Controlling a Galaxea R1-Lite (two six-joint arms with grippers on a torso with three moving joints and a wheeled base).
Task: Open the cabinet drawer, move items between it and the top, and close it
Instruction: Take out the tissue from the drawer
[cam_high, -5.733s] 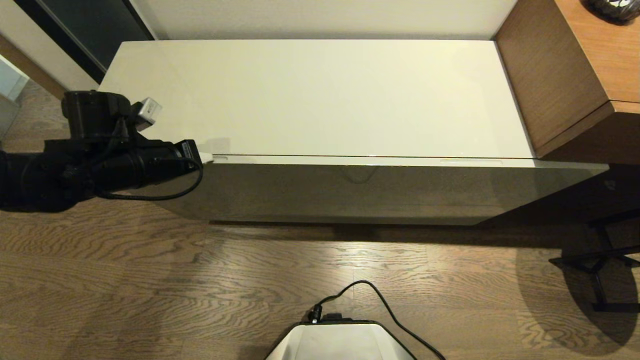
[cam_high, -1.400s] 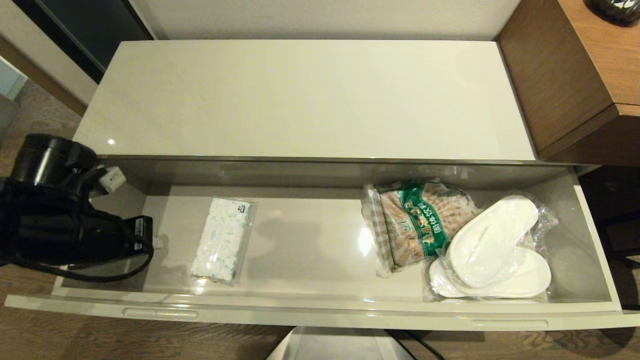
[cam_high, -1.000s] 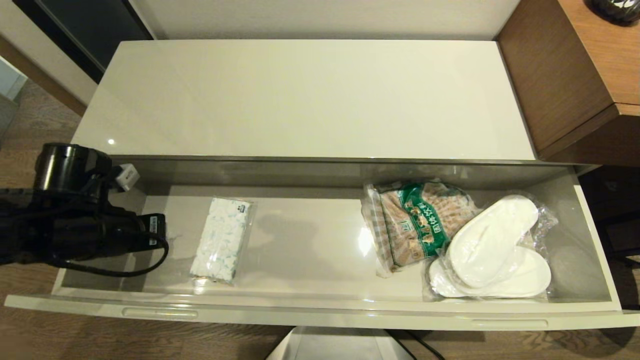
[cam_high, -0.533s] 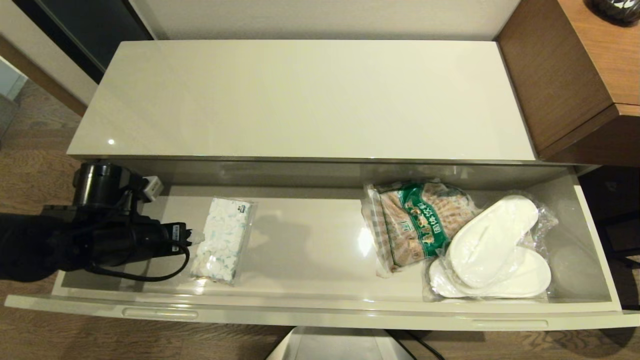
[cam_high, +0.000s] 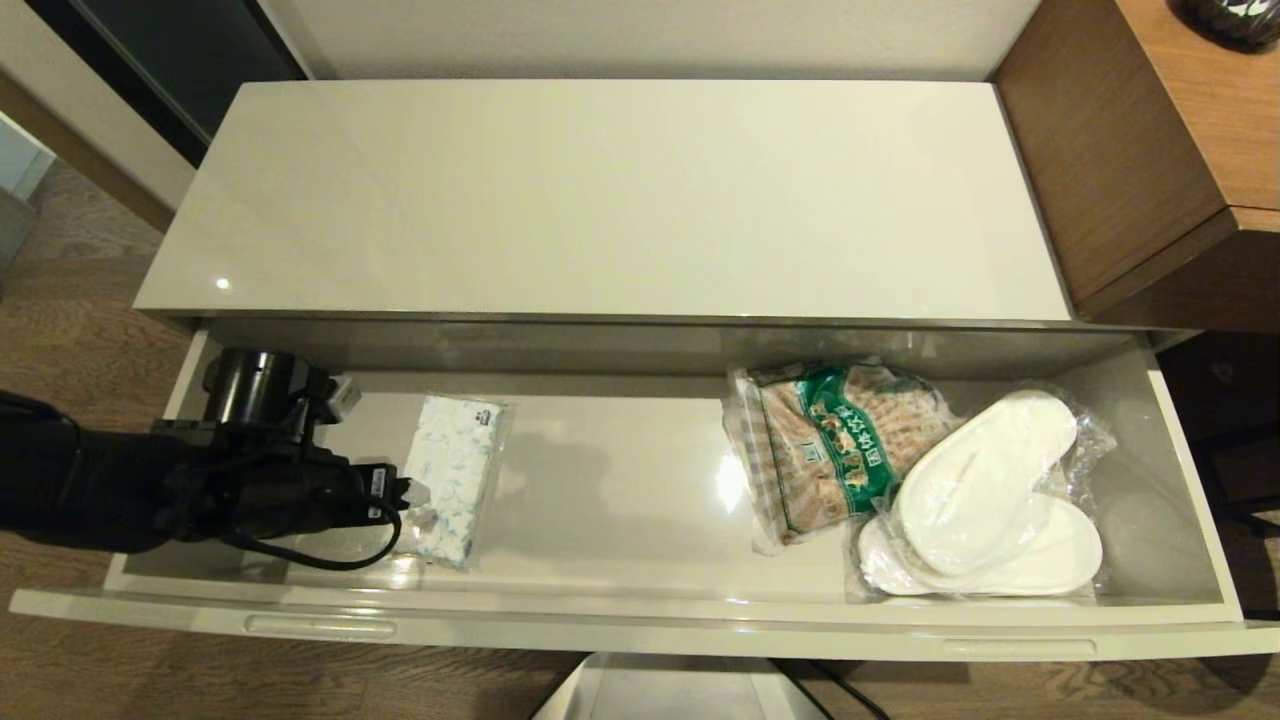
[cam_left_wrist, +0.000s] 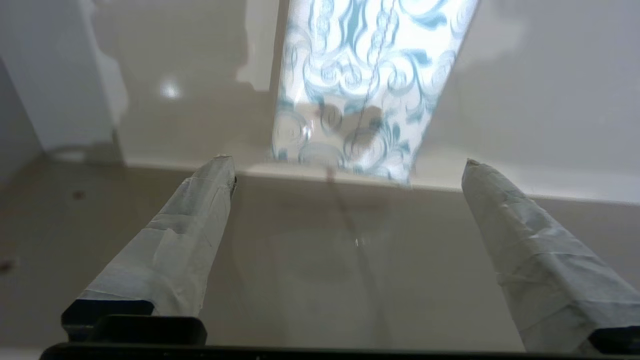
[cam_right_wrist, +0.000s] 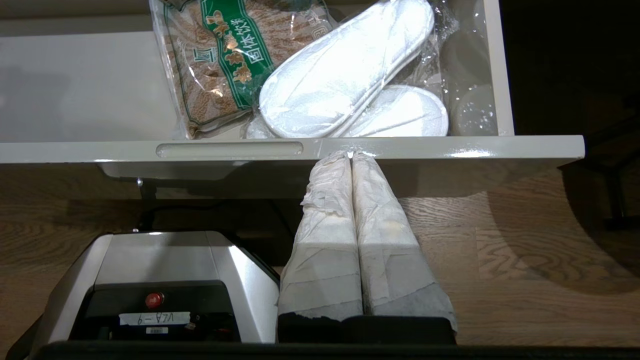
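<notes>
While the cabinet drawer (cam_high: 640, 630) stands pulled out, the left end effector (cam_left_wrist: 345, 165) hovers inside it, fingers spread wide and empty, just beside the patterned pack (cam_high: 450, 478) lying at the drawer's left; the right end effector (cam_right_wrist: 350, 155), pressed closed, hangs below the drawer front.

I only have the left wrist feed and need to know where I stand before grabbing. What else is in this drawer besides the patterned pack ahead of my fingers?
Observer: At the drawer's far right end lie a green-labelled snack bag and wrapped white slippers.
Operator: Anything on the cabinet top?
Observer: Nothing on the cabinet top that the head view shows.
Operator: Where is the right gripper?
Observer: The right gripper is shut, parked below the drawer's front edge, outside it.
Operator: And mine?
Observer: The left gripper is open, at the patterned pack's near left side.
</notes>
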